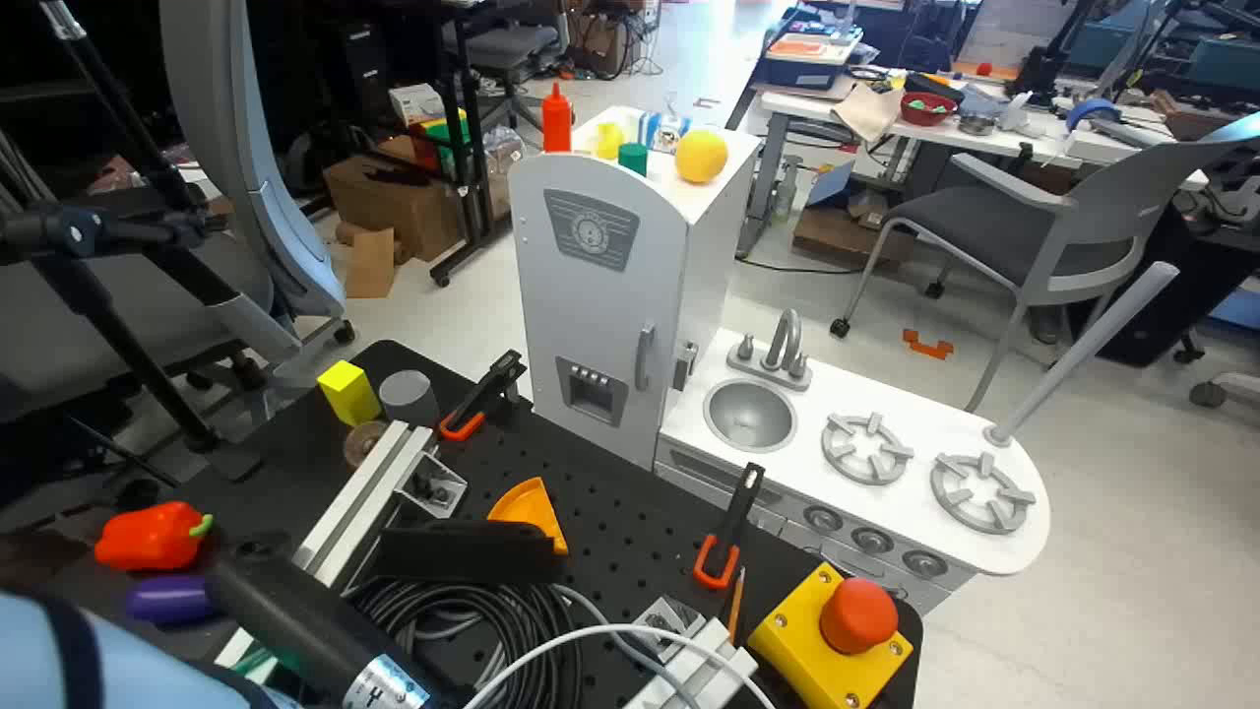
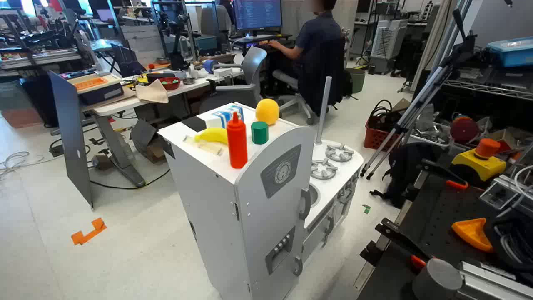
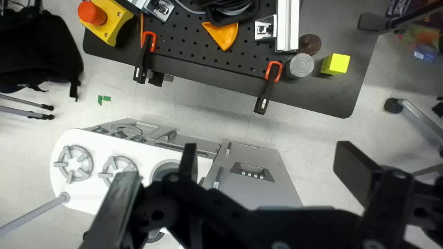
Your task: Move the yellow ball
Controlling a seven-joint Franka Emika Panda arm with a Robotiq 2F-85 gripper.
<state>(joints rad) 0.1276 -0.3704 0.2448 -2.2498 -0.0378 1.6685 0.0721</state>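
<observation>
- White-and-grey toy kitchen (image 1: pixel 807 463), boxy: largest entry; a round grey sink (image 1: pixel 750 416) sits low beside a tall, grey-fronted refrigerator tower (image 1: pixel 591 305).
- Black perforated counter (image 1: pixel 630 512), flat: set apart from the kitchen's front, as the wrist view shows.
- Black two-fingered tool (image 3: pixel 271 169): spread wide, holding nothing; seen in the wrist view only, with the tower's front showing through the gap.
- Red squeeze bottle (image 2: pixel 237 143), plastic-looking: upright on the tower's top.
- White-and-blue box-shaped carton (image 2: pixel 225 116): same top.
- Yellow curved toy banana (image 2: pixel 211 135): lying just beside the bottle.
- Yellow-orange smooth ball (image 1: pixel 701 156), plastic-looking: on the tower's top, near its sink-side edge. Out of sight in the wrist view; by judgement it lies past the tower's front face from the tool, toward that view's lower edge and the sink side. Relative height cannot be told. Being round, it offers no long axis to match.
- Short green cylindrical block (image 2: pixel 260 133): just beside the ball, apart; probably the neighbour most easily knocked.
</observation>
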